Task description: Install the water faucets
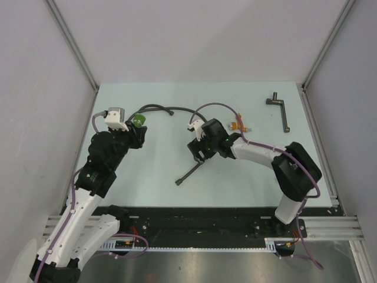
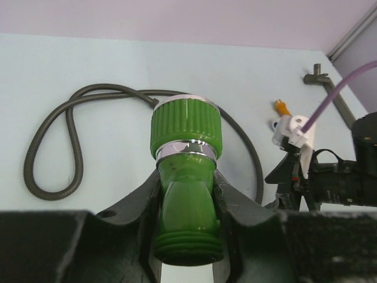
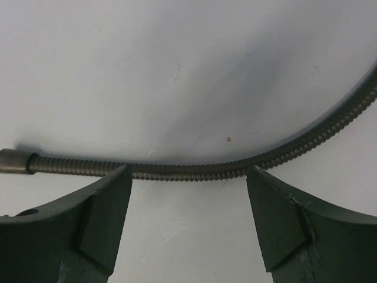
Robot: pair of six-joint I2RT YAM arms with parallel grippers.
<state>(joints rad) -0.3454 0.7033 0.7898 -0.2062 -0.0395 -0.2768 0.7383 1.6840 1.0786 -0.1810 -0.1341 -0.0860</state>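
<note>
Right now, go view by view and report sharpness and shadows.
Left wrist: green faucet sharp, left tool dark and soft near the lens. Right wrist: hose crisp, broad soft shadow on the table behind it. Top external: even light, no glare.

Bright, even overhead light, soft shadows, close foreground slightly blurred.

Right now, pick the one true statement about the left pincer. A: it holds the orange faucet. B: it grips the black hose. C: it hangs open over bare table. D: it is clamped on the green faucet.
D: in the left wrist view the left pincer has its fingers pressed on either side of the green faucet, while the orange faucet and the hose lie apart from it.
</note>
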